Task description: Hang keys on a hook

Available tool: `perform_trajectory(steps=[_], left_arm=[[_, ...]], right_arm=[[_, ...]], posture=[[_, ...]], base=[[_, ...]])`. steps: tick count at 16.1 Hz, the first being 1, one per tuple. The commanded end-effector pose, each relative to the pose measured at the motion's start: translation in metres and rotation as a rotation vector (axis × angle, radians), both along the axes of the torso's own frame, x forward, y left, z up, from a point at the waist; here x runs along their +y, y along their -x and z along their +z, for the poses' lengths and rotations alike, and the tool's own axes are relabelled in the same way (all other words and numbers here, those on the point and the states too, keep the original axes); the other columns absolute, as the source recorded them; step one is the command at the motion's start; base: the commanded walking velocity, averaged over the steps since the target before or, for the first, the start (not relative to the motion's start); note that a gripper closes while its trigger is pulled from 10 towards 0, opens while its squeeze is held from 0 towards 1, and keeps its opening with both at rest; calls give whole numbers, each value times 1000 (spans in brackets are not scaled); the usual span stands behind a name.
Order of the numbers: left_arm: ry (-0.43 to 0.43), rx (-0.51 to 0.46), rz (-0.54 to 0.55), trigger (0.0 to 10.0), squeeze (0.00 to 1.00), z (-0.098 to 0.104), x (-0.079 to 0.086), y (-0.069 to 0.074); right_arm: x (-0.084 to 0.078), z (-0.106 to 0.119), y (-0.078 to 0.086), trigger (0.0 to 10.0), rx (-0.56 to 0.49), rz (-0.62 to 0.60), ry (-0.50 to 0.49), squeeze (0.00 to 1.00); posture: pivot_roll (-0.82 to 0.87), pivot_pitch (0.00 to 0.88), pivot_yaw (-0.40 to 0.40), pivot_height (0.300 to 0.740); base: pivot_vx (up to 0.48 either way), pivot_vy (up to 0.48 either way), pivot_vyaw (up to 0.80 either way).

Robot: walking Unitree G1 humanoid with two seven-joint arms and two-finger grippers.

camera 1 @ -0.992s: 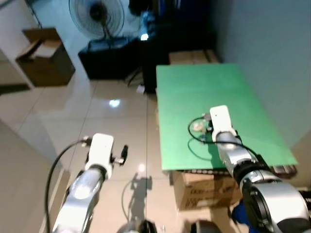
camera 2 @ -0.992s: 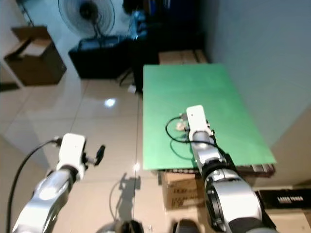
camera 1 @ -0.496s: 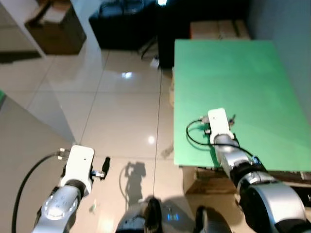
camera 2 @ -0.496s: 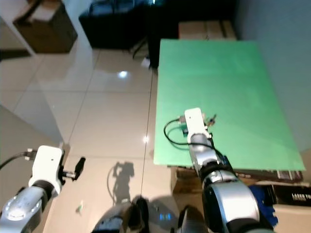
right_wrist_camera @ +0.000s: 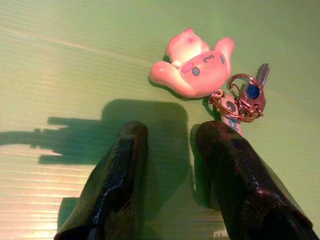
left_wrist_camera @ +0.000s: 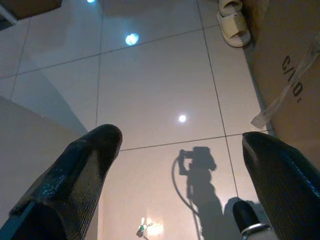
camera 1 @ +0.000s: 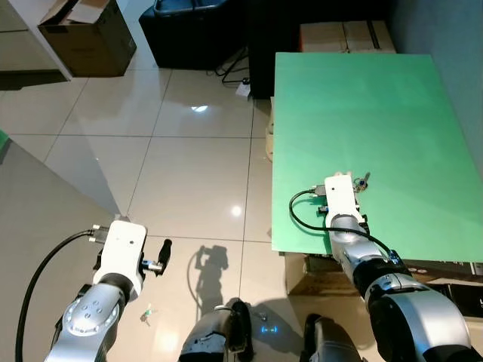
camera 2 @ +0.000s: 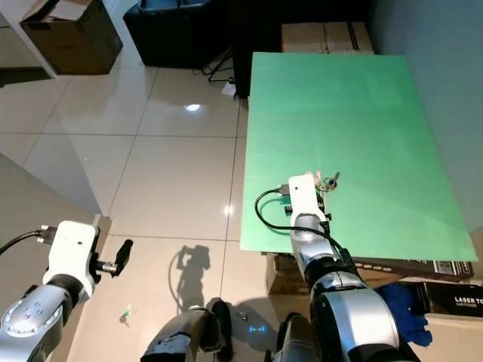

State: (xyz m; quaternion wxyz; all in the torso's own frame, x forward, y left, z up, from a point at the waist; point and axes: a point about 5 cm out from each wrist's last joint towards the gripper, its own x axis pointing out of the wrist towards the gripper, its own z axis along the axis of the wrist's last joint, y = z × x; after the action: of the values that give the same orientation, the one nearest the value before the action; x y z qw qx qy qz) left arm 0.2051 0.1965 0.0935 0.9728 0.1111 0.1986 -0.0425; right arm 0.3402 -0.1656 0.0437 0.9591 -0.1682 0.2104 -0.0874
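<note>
1. Green worktop [camera 1: 362, 105] is standing over a tiled floor [camera 1: 181, 166].
2. Keys [right_wrist_camera: 243, 95] with pink charm [right_wrist_camera: 192, 70] are lying on it, just ahead of the right pincer [right_wrist_camera: 172, 142], fingers parted, empty.
3. Probably light, loose, jingly; the ring or charm seems the best hold.
4. Left pincer [left_wrist_camera: 180, 145] is hanging open over the floor.

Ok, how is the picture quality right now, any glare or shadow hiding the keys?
Right wrist view: sharp and bright; the right tool throws a dark shadow on the green table, short of the pink charm and the keys. Head views: sharp, with lamp glare spots on the floor tiles. Left wrist view: dim, glare spots, the robot's own shadow on the floor.
</note>
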Motion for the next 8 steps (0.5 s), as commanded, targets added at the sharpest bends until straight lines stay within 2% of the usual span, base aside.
perform_trajectory(steps=[1,3,6,8], left_arm=[[-7,30,8,10000,0,-5,1,3],[-6,33,4,10000,0,-8,-2,2],[3,32,3,10000,0,-10,-7,-1],[7,30,5,10000,0,-12,-9,-4]], right_arm=[[2,-9,7,10000,30,20,17,0],[1,-2,2,10000,1,19,17,0],[5,8,-5,10000,-62,61,69,0],[1,14,-8,10000,-90,42,79,0]], posture=[[44,241,123,723],[38,236,117,723],[27,227,109,723],[18,221,105,723]], base=[[0,0,0],[0,0,0],[0,0,0],[0,0,0]])
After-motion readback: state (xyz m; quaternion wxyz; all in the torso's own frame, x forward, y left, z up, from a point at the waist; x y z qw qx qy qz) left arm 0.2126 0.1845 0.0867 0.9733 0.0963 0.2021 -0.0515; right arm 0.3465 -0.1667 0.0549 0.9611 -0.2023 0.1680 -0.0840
